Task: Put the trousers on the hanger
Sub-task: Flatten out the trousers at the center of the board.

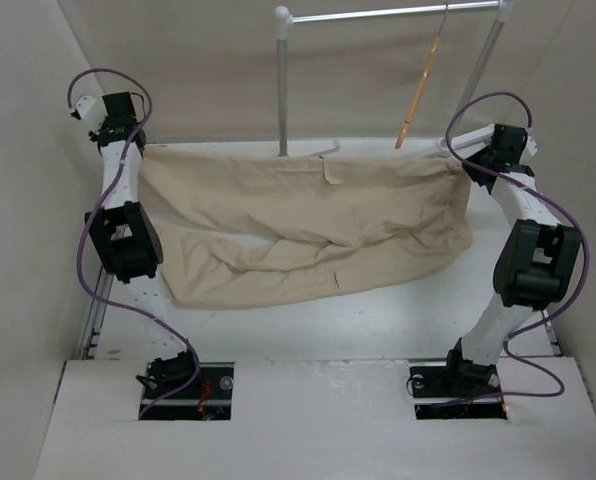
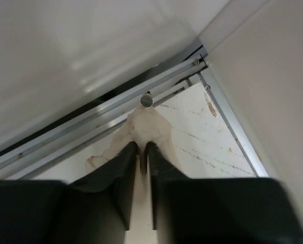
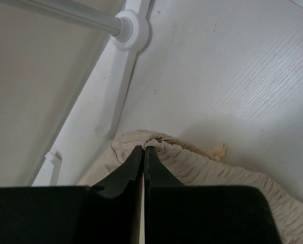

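The trousers (image 1: 308,225) lie stretched in front of the clothes rack (image 1: 283,80), their long axis running left to right, parallel to the rack's top bar. Their far edge is drawn fairly straight between the two arms, while the rest sags in folds onto the white table (image 1: 378,330) on the near side of the rack. The end by the rack's right post is a gathered, ribbed band; what the other end is cannot be told. The left gripper (image 2: 142,145) has its fingers slightly apart at the beige cloth, well left of the rack's left post. The right gripper (image 3: 143,149) is clamped on the gathered edge, near the foot of the right post. Both arms rise from their bases, bend at raised elbows and reach toward the rack. The hanger (image 1: 418,95) dangles by its hook from the rack's top bar near its right end, seen almost edge-on and slanting. Plain pale walls enclose the table, and metal rails (image 2: 90,119) run along its far left corner.
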